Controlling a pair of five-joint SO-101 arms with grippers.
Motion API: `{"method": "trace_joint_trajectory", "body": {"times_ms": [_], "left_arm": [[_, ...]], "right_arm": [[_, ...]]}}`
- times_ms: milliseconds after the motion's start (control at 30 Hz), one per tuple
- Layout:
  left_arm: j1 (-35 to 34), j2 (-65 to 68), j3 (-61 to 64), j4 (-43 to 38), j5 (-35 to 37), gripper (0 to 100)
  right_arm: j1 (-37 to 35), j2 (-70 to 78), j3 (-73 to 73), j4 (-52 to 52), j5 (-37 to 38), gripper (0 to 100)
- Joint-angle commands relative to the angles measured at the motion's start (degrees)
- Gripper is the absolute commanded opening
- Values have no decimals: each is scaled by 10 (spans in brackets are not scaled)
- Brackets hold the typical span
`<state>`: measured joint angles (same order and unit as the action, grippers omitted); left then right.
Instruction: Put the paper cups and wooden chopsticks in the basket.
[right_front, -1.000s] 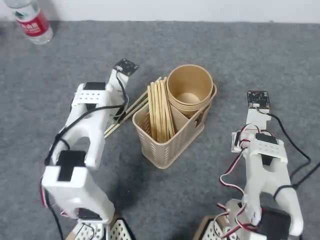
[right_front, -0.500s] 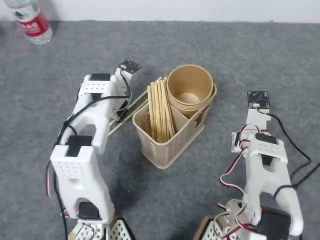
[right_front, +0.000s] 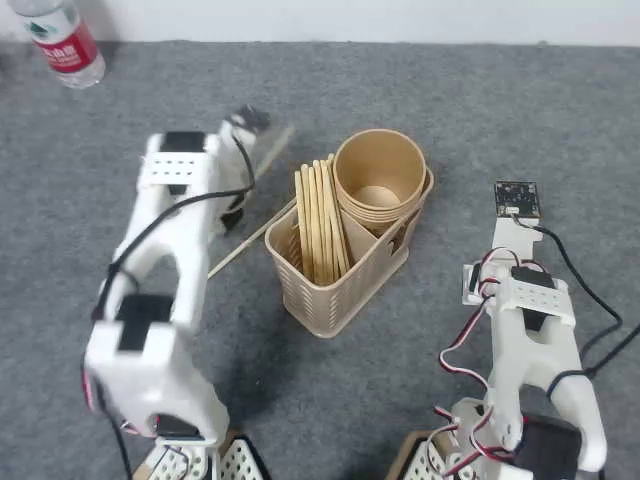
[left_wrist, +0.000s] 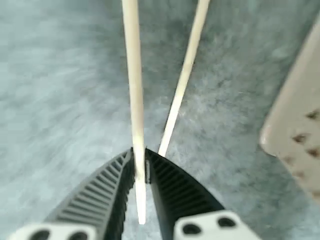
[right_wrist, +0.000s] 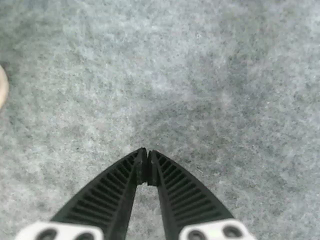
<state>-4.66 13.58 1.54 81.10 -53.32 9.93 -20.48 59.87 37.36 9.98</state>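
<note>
The beige basket stands mid-table. One compartment holds several wooden chopsticks, the other a stack of paper cups. My left gripper is shut on a single chopstick, which is raised and angled off the carpet to the left of the basket; in the high view it shows as a pale stick. A second chopstick lies on the carpet, its end by the basket's left wall, and shows beside the held chopstick. My right gripper is shut and empty over bare carpet, right of the basket.
A plastic water bottle stands at the far left corner. The right arm stands close to the basket's right side. Grey carpet covers the table, with open room at the back and far right.
The left gripper has lifted one chopstick off the carpet and swung it up and away from the front; the other chopstick stays on the carpet. The right arm has not moved.
</note>
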Motion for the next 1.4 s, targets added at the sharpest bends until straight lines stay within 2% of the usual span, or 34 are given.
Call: {"method": "trace_joint_trajectory", "body": {"times_ms": [0,100,233,333,533,633,767,867,1033,1133,1367], "left_arm": [[9,-234,27,13,59,9],[28,-370,102,-33,115,9],[69,-532,259,-139,178,9],[95,-634,355,-214,256,9],[131,-803,430,-302,455,10],[158,-876,452,-324,509,10],[236,-966,492,-338,530,10],[287,-1011,558,-385,520,11],[291,-1042,708,-522,517,12],[291,-1044,765,-588,546,12],[290,-1044,779,-603,552,13]], "right_arm": [[-5,-18,0,-8,7,8],[-5,-18,0,-8,7,8],[-4,-18,0,-7,7,8],[-4,-18,0,-7,7,8],[-4,-18,0,-7,7,8],[-4,-18,0,-7,7,8],[-4,-18,0,-7,7,8],[-4,-18,0,-7,7,8],[-5,-18,0,-7,7,8],[-5,-18,0,-7,7,8],[-5,-18,0,-7,7,8]]}}
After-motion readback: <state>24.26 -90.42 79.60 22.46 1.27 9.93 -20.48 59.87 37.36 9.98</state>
